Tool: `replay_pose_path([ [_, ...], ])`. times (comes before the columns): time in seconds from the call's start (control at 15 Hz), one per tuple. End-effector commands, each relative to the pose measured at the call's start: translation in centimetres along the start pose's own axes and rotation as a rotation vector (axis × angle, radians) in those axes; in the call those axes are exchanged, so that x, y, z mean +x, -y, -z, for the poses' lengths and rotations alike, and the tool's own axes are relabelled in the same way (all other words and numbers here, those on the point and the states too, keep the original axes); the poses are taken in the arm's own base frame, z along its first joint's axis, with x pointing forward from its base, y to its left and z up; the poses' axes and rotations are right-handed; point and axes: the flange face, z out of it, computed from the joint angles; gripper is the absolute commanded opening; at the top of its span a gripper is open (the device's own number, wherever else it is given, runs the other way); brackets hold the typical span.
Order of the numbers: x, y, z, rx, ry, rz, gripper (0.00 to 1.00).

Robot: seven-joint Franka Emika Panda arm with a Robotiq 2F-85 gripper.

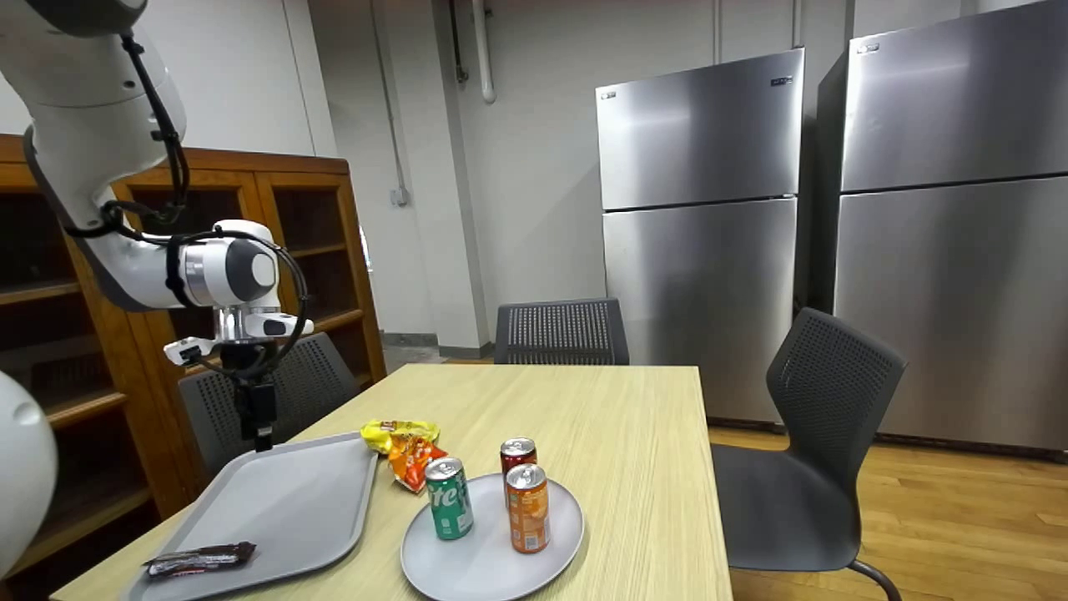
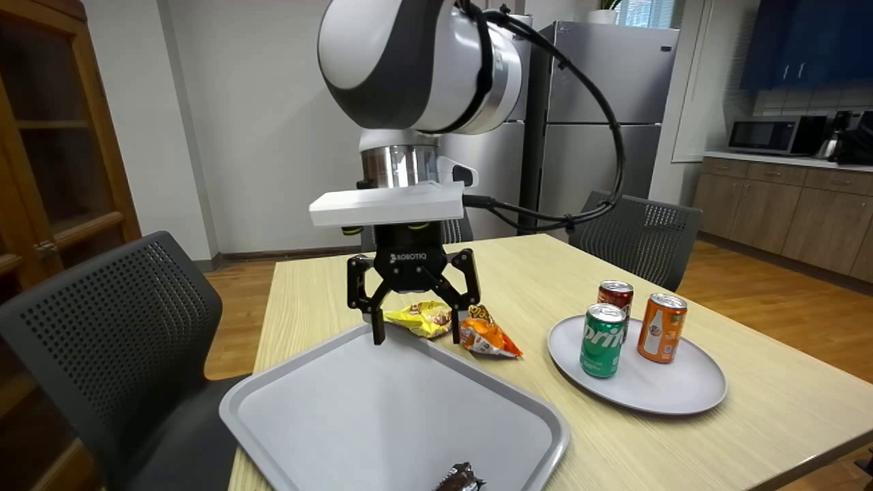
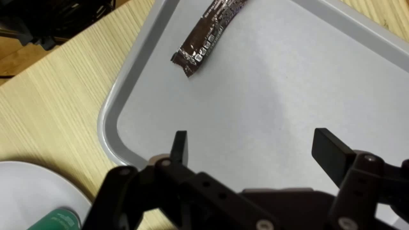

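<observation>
wrist view, gripper (image 3: 249, 147) spread wide above tray (image 3: 230, 111), brown bar (image 3: 207, 36) inside, orange bag (image 2: 490, 336) only in both exterior views

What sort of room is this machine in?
Probably a kitchen or break room, perhaps a shared one: two steel refrigerators stand side by side, a microwave sits above wood-fronted cabinets, and dark chairs surround a pale table.

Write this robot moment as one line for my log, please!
fingers: open, holding nothing; below: gray tray; on tray: brown-wrapped bar; on plate: three cans
</observation>
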Motion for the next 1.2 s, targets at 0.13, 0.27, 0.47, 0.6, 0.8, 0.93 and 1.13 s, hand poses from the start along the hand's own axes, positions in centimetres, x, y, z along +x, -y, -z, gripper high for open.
replay_pose_path([
  [0.13, -3.2, -2.9, 0.0, 0.009, 0.027, -0.053, 1.00],
  [0.27, -4.1, -3.2, -0.5, 0.013, 0.027, -0.080, 1.00],
  [0.47, -5.7, -3.2, -1.7, 0.026, 0.019, -0.128, 1.00],
  [0.6, -6.7, -3.0, -2.6, 0.043, 0.010, -0.155, 1.00],
  [0.8, -7.8, -2.7, -4.2, 0.063, -0.009, -0.198, 1.00],
  [0.93, -8.4, -2.7, -5.2, 0.075, -0.017, -0.227, 1.00],
  [1.13, -9.2, -2.9, -6.3, 0.093, -0.041, -0.273, 1.00],
])
